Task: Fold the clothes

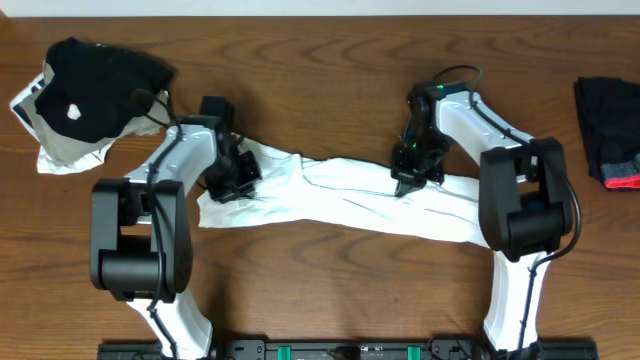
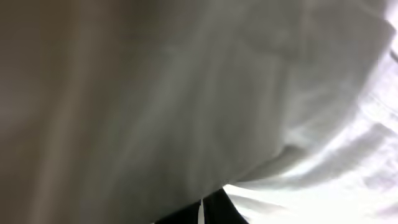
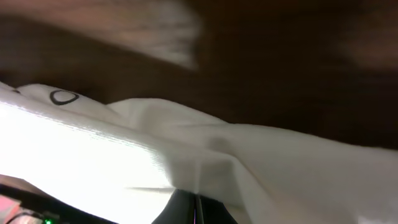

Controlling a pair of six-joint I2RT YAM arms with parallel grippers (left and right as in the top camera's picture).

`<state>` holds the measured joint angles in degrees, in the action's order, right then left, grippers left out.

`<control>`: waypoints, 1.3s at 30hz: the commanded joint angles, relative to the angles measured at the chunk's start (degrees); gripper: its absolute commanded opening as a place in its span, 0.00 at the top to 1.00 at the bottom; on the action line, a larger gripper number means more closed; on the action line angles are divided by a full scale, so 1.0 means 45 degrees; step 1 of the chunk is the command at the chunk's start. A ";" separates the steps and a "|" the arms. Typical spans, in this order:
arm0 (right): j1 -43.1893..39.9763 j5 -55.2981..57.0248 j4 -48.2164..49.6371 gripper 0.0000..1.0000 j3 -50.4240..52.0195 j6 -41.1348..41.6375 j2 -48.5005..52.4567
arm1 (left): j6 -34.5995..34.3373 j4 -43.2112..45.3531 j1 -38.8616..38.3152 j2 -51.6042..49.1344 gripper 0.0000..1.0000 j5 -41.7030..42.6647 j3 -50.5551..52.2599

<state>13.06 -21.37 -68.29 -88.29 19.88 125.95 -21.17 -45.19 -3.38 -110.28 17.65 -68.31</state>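
1. While both arms are reaching in over the tabletop (image 1: 330, 90), we are seeing the white T-shirt (image 1: 340, 200) lying as a long, rumpled band across the middle of the wood, stretched between the two hands.
2. The left hand (image 1: 236, 178) is sitting on the band's left end with its fingers pressed together, pinching a bunch of the white cloth. Its wrist camera is showing us almost nothing but pale fabric up close, with a dark fingertip (image 2: 217, 210) at the bottom edge.
3. The right hand (image 1: 410, 182) is pointing down onto the upper edge of the T-shirt, right of the middle, and is likewise pinching the cloth between closed fingers.
4. In the right wrist view, the fabric is gathering into a fold at that hand's fingertip, and a small black printed ring (image 3: 64, 97) is showing on the cloth to the left.
5. The T-shirt's right end is reaching as far as the right arm's lower joint.
6. A black garment with a white spot (image 1: 95, 85) is lying on a pale cloth (image 1: 65, 150) at the far left corner.
7. A black garment with red trim (image 1: 610, 130) is lying at the right edge, well apart from the T-shirt.
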 commanded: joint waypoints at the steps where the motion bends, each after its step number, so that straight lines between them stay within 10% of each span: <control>1: -0.0641 0.1802 0.0078 0.99 0.1020 -0.0432 -0.0005 | 0.0165 -0.0078 0.0379 -0.0214 0.93 -0.0748 0.0170; 39: -0.4435 0.3808 -0.0709 0.99 0.1520 -0.1195 -0.0015 | 0.1656 -0.0704 0.2341 0.2006 0.93 -0.0627 -0.0641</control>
<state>-6.09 -14.48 -73.91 -80.66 15.42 123.94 -16.32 -47.79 7.64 -107.68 15.16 -68.25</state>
